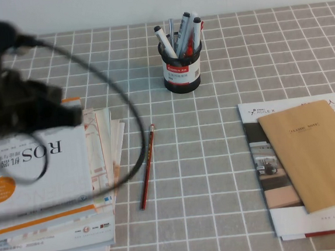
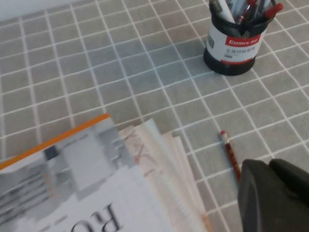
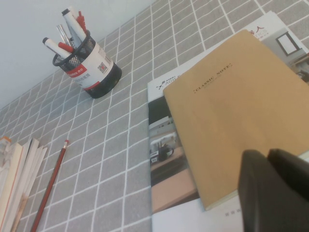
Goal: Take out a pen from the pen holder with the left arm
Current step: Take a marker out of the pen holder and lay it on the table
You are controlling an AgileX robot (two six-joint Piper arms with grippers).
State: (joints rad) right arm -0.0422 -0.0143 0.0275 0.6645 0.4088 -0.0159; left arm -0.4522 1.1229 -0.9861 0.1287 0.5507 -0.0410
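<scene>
the left hand (image 2: pixel 269 169) is closed and holds nothing. you will find it above the near left of the tabletop (image 1: pixel 217 156), over the edge of the book stack (image 1: pixel 44 189), well apart from the holder (image 1: pixel 181 68).

the holder stands upright at the far centre of the tabletop. the pens (image 1: pixel 184 33) are all in it, leaning at mixed angles with their caps above the rim.

note the red pencil (image 1: pixel 147 165) lying flat on the tabletop between the book stack and the holder, just beside the books. the left arm's cable (image 1: pixel 119 106) loops across the view above it.

the right hand (image 3: pixel 267 159) is closed and empty. you will find it over the near edge of the brown notebook (image 1: pixel 316 153), which lies on a brochure (image 1: pixel 264 152) at the right of the tabletop.
</scene>
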